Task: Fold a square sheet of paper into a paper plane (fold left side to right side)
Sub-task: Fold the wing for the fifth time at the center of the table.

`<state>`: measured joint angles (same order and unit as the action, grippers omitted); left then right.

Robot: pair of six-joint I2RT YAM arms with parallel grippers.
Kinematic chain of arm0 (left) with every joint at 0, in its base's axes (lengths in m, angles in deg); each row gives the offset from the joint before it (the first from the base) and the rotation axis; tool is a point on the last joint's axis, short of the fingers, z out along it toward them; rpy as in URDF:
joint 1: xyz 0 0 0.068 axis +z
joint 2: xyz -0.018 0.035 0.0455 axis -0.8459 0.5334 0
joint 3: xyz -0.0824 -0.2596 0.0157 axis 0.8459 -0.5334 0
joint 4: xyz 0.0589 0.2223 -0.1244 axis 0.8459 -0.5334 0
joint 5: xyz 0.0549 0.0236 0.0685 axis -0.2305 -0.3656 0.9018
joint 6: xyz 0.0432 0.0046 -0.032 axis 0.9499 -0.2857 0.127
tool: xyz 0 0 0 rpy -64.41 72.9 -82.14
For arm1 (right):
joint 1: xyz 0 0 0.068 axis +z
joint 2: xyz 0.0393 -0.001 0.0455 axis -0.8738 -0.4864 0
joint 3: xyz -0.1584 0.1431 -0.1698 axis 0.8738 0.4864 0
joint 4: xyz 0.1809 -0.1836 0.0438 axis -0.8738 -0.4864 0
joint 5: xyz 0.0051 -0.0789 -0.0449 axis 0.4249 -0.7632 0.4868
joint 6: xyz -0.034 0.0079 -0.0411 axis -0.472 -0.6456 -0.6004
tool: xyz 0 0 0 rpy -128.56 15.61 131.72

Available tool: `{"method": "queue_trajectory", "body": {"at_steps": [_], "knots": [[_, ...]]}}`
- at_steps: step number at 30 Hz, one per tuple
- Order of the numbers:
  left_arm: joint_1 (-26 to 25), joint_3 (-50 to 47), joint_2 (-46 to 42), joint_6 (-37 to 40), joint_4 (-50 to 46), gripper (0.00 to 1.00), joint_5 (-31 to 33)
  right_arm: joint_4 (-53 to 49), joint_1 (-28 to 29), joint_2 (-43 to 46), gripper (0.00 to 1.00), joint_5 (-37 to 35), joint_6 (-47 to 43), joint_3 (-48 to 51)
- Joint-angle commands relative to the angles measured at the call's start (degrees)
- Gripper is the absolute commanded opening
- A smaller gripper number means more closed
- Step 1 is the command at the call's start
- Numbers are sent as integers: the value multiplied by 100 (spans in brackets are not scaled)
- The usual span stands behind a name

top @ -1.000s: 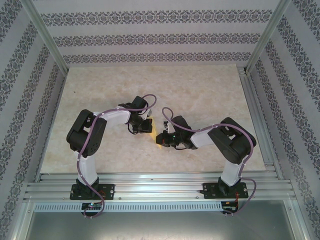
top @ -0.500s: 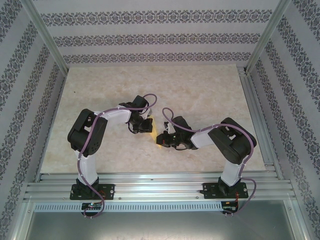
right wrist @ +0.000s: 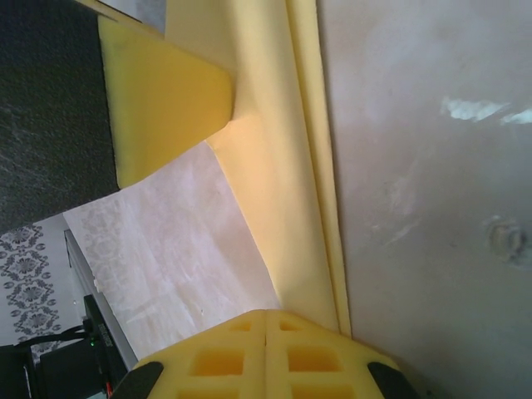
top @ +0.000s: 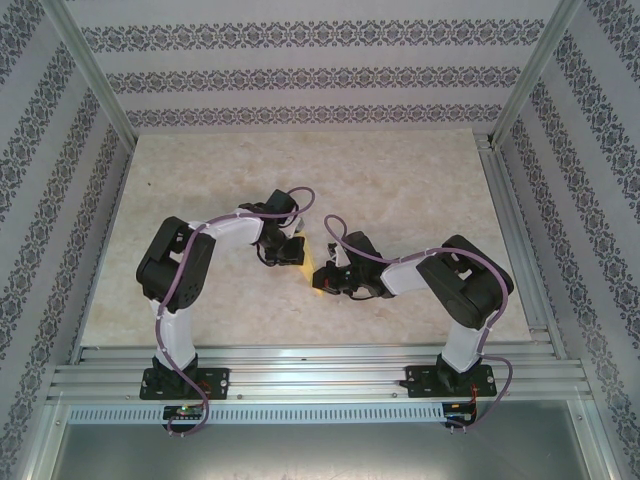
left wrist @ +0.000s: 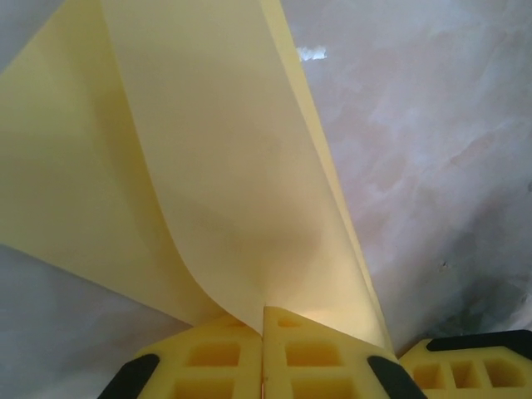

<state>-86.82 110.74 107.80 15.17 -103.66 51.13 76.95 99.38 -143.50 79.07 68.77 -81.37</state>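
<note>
The square sheet of paper [left wrist: 208, 166] is mustard yellow and curls up off the table, with a folded layer along its right edge. My left gripper [left wrist: 264, 314] is starting to open on its near edge. In the right wrist view the paper [right wrist: 283, 174] runs as a long doubled strip, and my right gripper [right wrist: 266, 316] is shut on its lower end. From above, the two grippers meet at mid-table, left gripper [top: 299, 250] and right gripper [top: 323, 280], with a sliver of paper [top: 320, 270] between them. The left gripper's yellow finger [right wrist: 162, 104] presses the strip's far end.
The pale marble tabletop [top: 400, 190] lies open behind and beside the arms. Aluminium rails run along the right side [top: 515, 230] and the near edge [top: 320, 375]. Patterned walls enclose the cell. A tiny white spot [left wrist: 312, 55] lies on the table beyond the paper.
The right wrist has not moved and about as much yellow paper shows between the grippers from above. The right gripper stays shut on the sheet; the left is starting to open.
</note>
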Motion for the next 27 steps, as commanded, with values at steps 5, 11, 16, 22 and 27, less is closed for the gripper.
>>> {"method": "queue_trajectory", "body": {"at_steps": [5,11,16,22,27], "knots": [[776,-150,-1440,183,-160,40,148,-1029,-23,-290,3,-542,-14,205],[709,-538,-1624,-184,681,17,-1292,-996,-14,-315,2,-530,-5,188],[189,-496,-1231,-301,954,10,-1455,-1010,-2,-297,2,-551,-4,190],[17,-500,-664,-484,1303,7,-1394,-1001,-6,-298,2,-546,-5,188],[-31,-349,-196,-297,1189,5,-1197,-1010,-3,-315,2,-546,-9,178]]}}
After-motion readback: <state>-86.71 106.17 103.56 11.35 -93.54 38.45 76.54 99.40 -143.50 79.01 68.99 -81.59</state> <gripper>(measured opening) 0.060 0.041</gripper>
